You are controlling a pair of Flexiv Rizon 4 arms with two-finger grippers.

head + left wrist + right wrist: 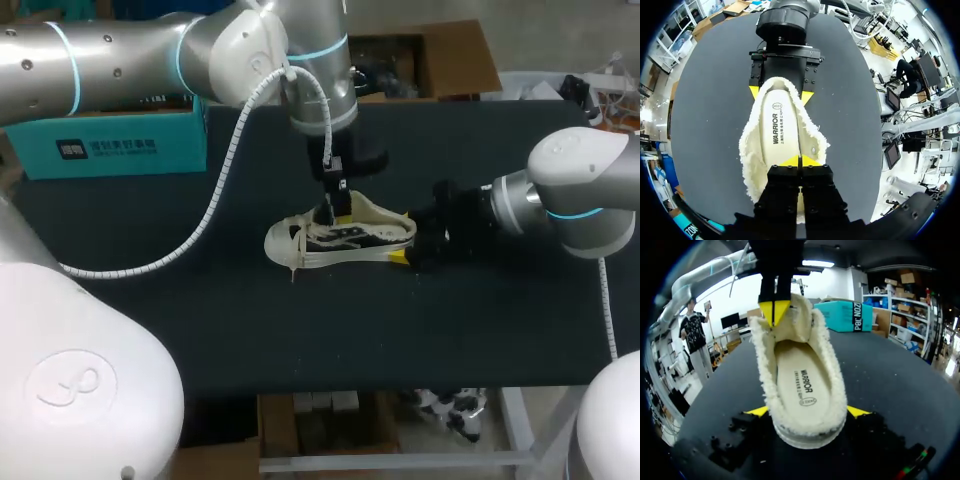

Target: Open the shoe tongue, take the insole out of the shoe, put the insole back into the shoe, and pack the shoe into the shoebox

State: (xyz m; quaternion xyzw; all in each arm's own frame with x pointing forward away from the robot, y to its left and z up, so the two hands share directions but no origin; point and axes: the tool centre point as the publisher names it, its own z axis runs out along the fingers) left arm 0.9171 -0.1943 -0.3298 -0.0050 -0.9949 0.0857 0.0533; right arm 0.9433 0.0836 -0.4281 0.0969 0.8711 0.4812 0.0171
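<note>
- Bench (200, 320): black top, carrying the shoe near its middle.
- Left arm (100, 55): enters from the far-left side of the shoe and drops steeply onto its front half.
- Right arm (580, 190): enters from the right and lies low, in line with the shoe's heel.
- Shoebox (120, 150): teal, standing well apart from the shoe, on the far-left side beyond its toe, partly under the left arm.
- Shoe (350, 238): cream with dark side stripes, upright on its sole, toe to the left and heel to the right in the head view. A laces end hangs below the toe.
- Insole (780, 130): pale, printed, lying flat inside the shoe with its heel end at the shoe's heel. A fleece lining (752, 145) rings it along the shoe's opening.
- Tongue (799, 315): raised at the front of the shoe's opening and standing above the insole.
- Left pincer (328, 212): above the shoe's front, pointing down. Its yellow tips are pressed nearly together, closed on nothing beside the tongue, and a cream strip shows between the fingers in the left wrist view.
- Right pincer (807, 412): at the shoe's heel, spread to the heel's width. One yellow tip lies against each side of the heel, so it grips the shoe.
</note>
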